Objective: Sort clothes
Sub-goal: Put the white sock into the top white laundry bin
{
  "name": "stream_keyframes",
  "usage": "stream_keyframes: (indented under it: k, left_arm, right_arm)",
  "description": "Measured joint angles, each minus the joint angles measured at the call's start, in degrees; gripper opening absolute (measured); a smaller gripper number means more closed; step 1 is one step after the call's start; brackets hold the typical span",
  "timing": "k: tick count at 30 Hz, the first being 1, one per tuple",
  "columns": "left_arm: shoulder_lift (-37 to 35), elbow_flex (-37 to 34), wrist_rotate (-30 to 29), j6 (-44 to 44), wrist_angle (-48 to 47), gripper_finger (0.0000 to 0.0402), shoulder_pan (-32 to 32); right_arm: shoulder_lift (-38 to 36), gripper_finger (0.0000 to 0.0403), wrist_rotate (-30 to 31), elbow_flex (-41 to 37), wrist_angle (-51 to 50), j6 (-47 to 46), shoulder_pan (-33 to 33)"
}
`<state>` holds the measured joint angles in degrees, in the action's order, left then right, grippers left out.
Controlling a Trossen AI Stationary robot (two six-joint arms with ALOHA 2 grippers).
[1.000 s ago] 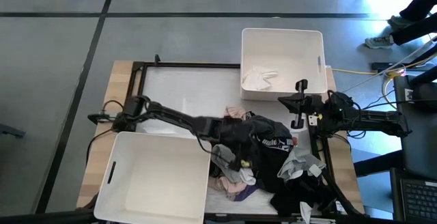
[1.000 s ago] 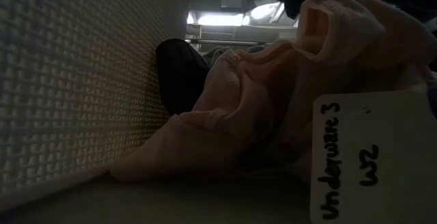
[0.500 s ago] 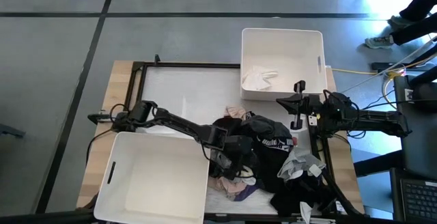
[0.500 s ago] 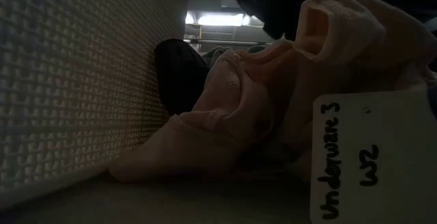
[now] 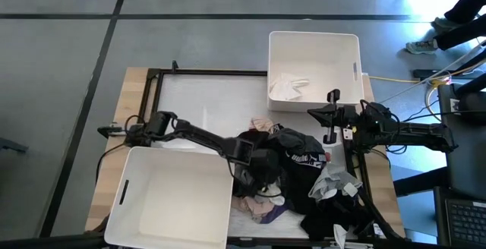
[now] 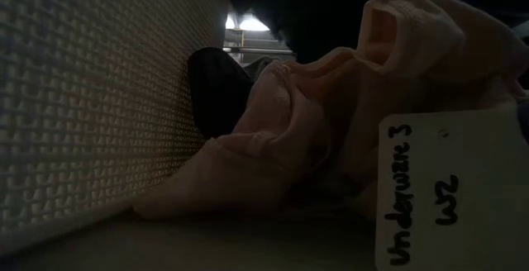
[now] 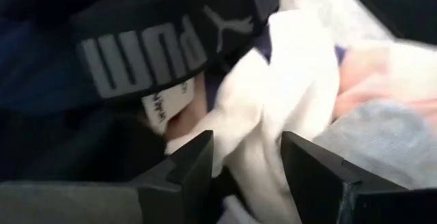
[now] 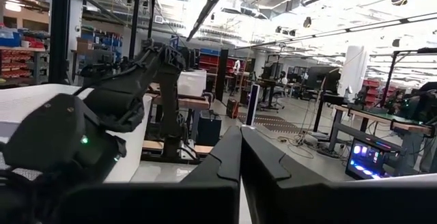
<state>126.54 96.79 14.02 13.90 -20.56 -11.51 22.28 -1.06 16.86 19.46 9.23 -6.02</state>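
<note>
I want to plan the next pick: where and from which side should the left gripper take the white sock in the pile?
Probably from above. The left gripper stands open in the pile, its jaws to either side of the white sock. The sock lies as a long, raised fold running between them, over a grey garment and beside the black Puma waistband. Pinching across this narrow middle fold should lift only the sock.

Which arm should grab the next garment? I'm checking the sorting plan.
Probably the left: its gripper is open, down in the clothes, fingers either side of a white garment. The right gripper is shut, raised beside the pile.
</note>
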Motion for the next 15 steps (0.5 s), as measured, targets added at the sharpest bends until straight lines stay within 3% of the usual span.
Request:
stream_keyframes:
  k: [8,15]
  left_arm:
    - [0.52,0.0,0.03,2.7,1.09,0.0159,0.0]
    - [1.38,0.09,3.85,2.7,2.62,0.0098,0.05]
  right_arm:
    - [0.0,0.001,0.0,0.0,-0.07,0.02,0.0]
    - [-0.02,0.001,0.0,0.0,-0.07,0.04,0.0]
